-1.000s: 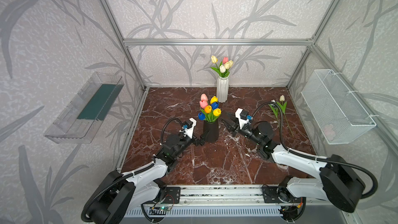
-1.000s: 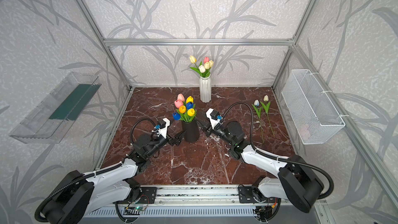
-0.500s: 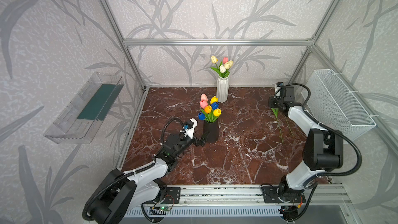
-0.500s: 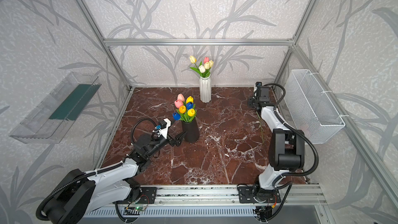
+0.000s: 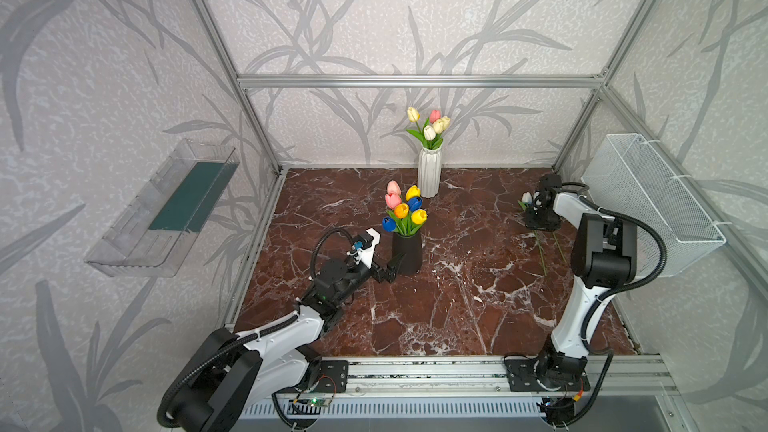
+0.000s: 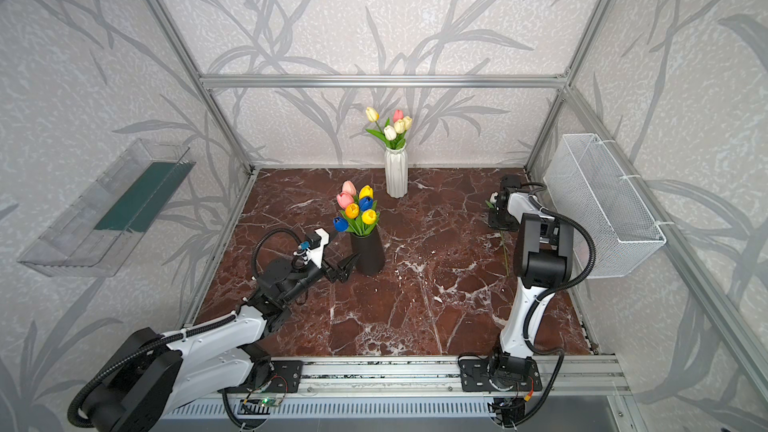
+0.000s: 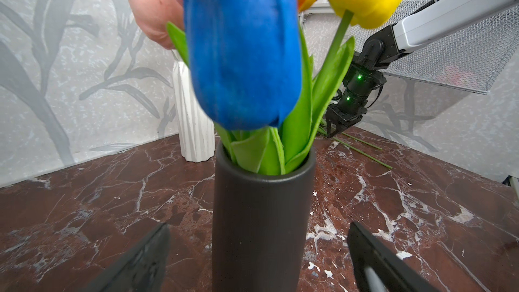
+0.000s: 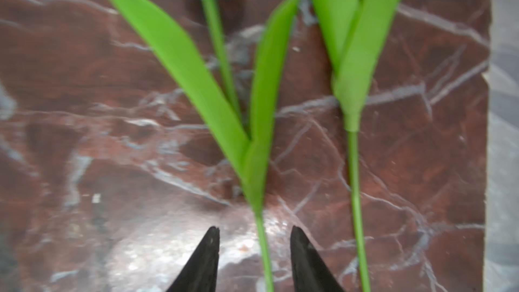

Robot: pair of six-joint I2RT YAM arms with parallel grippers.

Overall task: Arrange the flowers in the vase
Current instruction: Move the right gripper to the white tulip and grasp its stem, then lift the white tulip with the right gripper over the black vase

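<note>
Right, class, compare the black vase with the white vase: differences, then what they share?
The black vase is smooth; the white vase is ribbed. The black vase stands nearer the front than the white vase. The black vase holds bright tulips, pink, yellow, orange and blue; the white vase holds pale tulips, mostly cream. Both stand upright.

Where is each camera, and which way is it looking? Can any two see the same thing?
Top views: high at the front, looking down over the marble table; both arms, left gripper and right gripper show in both top views.
Left wrist: low behind its own open fingers, facing the black vase and its tulips; the right arm shows beyond.
Right wrist: looking down past its open fingertips at two loose tulips lying on the marble.
Shared: the left wrist view and both top views show the white vase.
</note>
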